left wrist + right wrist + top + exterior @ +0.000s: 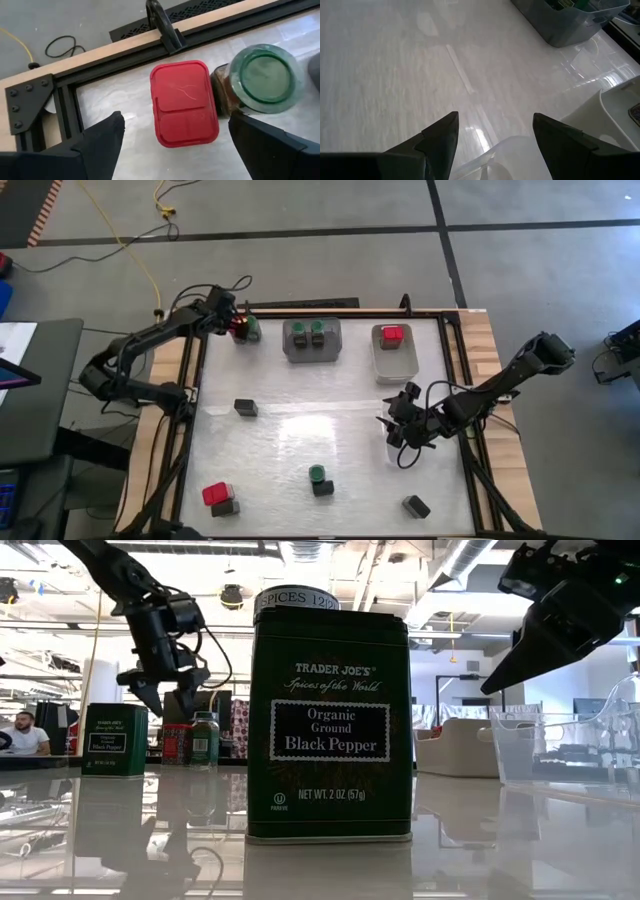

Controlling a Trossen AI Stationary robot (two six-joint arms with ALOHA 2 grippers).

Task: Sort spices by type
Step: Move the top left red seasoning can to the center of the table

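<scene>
A red-topped box [184, 102] stands on the table at the far left corner, with a green-lidded jar [265, 77] right beside it. My left gripper [175, 145] hangs open above the red-topped box [238, 333], one finger on either side and clear of it. Over a clear bin right of the middle, my right gripper [400, 425] is open and holds nothing [495, 140]. Two green-lidded jars stand in a grey tray [312, 352], and one red-topped box [392, 335] in a light grey tray [395, 368].
Loose on the table are a dark block [245, 408], a red-topped box with a dark block [220, 498], a green-lidded jar just behind a dark tin [320, 480] and another dark block [416, 506]. A black frame rail [125, 60] runs just beyond the far-left pair.
</scene>
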